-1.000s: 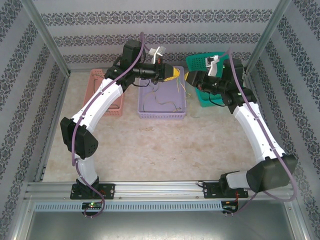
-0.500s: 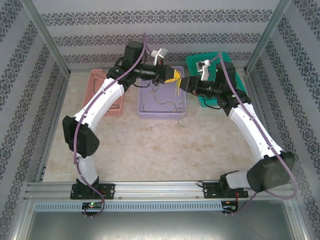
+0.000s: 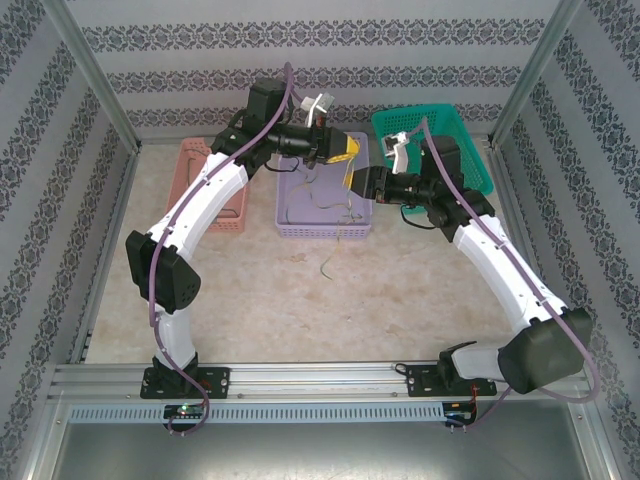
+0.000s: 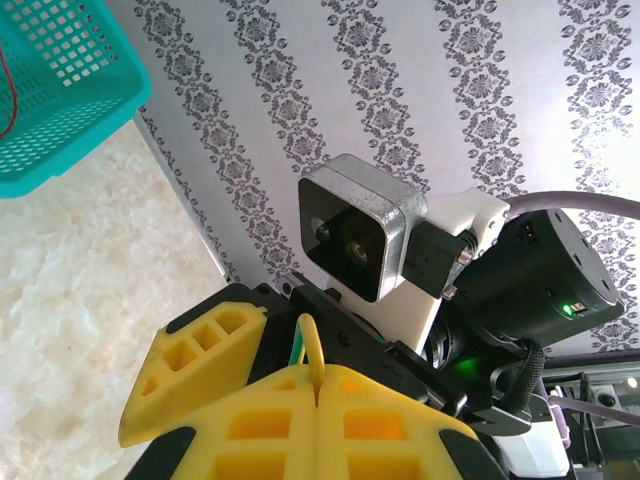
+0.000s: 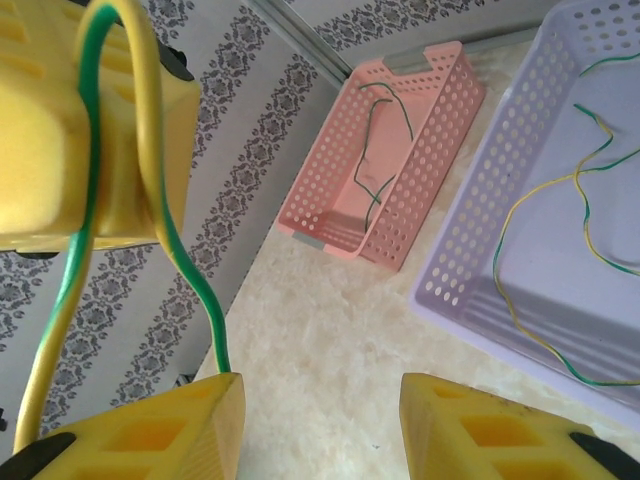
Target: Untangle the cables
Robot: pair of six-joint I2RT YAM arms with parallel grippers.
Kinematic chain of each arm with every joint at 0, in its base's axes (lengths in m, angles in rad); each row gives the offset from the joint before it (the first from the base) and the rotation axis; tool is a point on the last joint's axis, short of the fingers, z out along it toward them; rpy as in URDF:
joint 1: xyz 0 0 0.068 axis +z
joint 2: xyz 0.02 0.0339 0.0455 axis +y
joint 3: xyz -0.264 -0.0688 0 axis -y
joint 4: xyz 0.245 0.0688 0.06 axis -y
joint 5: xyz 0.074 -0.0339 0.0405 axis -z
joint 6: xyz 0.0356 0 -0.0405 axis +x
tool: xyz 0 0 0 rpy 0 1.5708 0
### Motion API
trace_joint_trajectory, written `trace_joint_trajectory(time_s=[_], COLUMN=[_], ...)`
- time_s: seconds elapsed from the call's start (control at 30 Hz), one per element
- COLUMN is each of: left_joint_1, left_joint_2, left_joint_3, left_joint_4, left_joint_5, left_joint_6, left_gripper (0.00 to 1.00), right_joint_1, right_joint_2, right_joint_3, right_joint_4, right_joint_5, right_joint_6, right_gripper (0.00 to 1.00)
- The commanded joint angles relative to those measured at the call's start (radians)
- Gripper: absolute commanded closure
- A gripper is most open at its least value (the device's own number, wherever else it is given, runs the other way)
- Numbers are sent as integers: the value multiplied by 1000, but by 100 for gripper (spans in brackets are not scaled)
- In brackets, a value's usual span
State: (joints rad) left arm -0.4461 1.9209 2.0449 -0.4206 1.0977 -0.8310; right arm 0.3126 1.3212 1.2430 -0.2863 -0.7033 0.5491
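At far left on the counter (image 3: 260, 300), a pink basket (image 3: 195, 190) holds a dark cable (image 5: 360, 165). Next, the purple basket (image 3: 320, 232) contains loose yellow-green cables (image 5: 503, 240). A thin cable end (image 3: 326, 265) shows before that basket. Above its far right corner the left fingers (image 3: 344, 150) are clamped shut on a yellow-and-green cable (image 5: 195, 280), which droops to one of the right fingers (image 3: 352, 180); these stand apart, not closed on it. Rightmost, the teal basket (image 3: 470, 150) holds a red cable (image 4: 6, 100).
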Motion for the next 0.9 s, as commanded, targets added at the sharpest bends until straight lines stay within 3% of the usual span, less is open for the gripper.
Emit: trace_joint_trajectory(time_s=[0.0, 0.33, 0.63, 0.77, 0.87], left_joint_1=[16, 23, 21, 20, 20], left_joint_2=[17, 34, 32, 16, -1], left_joint_3=[44, 66, 62, 41, 26], left_joint_4=[-37, -47, -41, -34, -53], left_joint_5=[-16, -18, -7, 1, 1], left_joint_6=[55, 57, 44, 36, 49], left_gripper=[100, 100, 100, 100, 100], right_joint_1=[17, 23, 39, 38, 27], right_joint_2=[-37, -66, 14, 70, 99], right_joint_3=[-21, -80, -31, 47, 95], right_joint_4=[18, 36, 99, 74, 27], right_joint_5=[22, -20, -19, 17, 66], right_joint_6=[-18, -7, 0, -34, -79], right_gripper=[54, 51, 50, 55, 69])
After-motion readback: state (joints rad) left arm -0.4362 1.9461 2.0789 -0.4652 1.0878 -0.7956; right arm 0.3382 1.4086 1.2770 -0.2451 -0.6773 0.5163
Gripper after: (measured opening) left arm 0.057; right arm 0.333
